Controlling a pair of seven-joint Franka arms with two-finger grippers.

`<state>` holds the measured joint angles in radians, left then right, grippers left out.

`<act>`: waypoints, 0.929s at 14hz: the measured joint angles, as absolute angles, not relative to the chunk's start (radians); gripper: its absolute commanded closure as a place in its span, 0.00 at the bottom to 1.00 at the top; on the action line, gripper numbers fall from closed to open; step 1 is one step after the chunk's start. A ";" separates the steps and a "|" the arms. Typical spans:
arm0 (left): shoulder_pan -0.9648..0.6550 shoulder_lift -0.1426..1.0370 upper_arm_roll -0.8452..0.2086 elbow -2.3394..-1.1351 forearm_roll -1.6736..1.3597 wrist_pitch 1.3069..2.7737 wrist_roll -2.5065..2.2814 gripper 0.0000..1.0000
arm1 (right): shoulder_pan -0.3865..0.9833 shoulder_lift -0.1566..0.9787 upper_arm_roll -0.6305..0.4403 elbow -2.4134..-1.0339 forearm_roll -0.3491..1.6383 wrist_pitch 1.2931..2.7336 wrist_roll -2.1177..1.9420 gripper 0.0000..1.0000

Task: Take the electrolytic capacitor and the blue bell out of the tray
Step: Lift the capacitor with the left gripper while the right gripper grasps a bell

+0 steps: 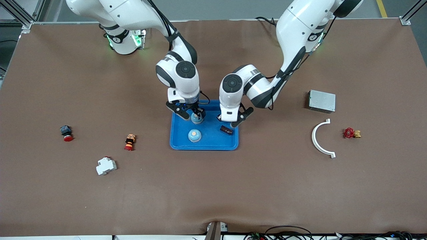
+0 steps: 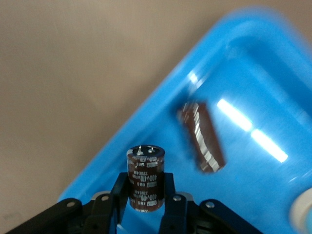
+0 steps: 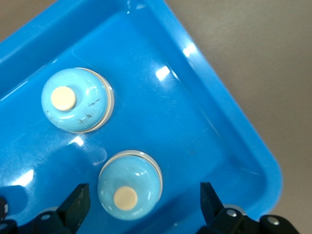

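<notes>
Blue tray holds two bells, one lying capacitor; left gripper pinches another, right gripper wide.

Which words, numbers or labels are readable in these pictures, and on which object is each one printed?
"400" : white print on the brown sleeve of the capacitor that the left gripper holds over the blue tray.
The other print on that sleeve is too blurred to read.
Second capacitor, lying in the tray: blurred, unreadable.
Two blue bells under the open right gripper: no text.
</notes>
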<state>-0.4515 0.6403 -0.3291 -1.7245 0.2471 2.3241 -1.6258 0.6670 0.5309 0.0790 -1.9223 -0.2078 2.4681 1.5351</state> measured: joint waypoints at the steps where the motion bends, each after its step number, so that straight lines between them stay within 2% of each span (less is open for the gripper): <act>1: -0.427 0.605 -0.328 -1.719 0.251 2.285 -1.609 1.00 | 0.667 0.550 0.077 -1.911 -0.209 2.483 1.540 0.00; 4: -0.332 0.499 -0.325 -1.720 0.251 2.154 -1.521 1.00 | 0.667 0.585 0.074 -1.894 -0.212 2.525 1.557 0.00; 8: -0.193 0.438 -0.326 -1.730 0.251 2.083 -1.389 1.00 | 0.668 0.598 0.073 -1.887 -0.225 2.529 1.561 0.02; 9: -0.165 0.430 -0.326 -1.730 0.251 2.064 -1.356 1.00 | 0.669 0.604 0.073 -1.887 -0.236 2.529 1.561 0.11; 10: -0.141 0.423 -0.326 -1.730 0.251 2.043 -1.332 1.00 | 0.669 0.610 0.073 -1.886 -0.241 2.529 1.563 0.25; 12: -0.088 0.416 -0.326 -1.732 0.251 2.015 -1.282 1.00 | 0.670 0.617 0.073 -1.883 -0.244 2.533 1.563 0.57; 13: -0.061 0.416 -0.326 -1.735 0.251 2.005 -1.252 1.00 | 0.670 0.617 0.073 -1.881 -0.244 2.535 1.563 0.80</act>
<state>-0.0613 0.4164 -0.3258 -1.7348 0.2514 2.0050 -1.2518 0.6696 0.6174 0.0730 -1.8805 -0.2437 2.5354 1.5634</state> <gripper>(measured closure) 0.665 0.256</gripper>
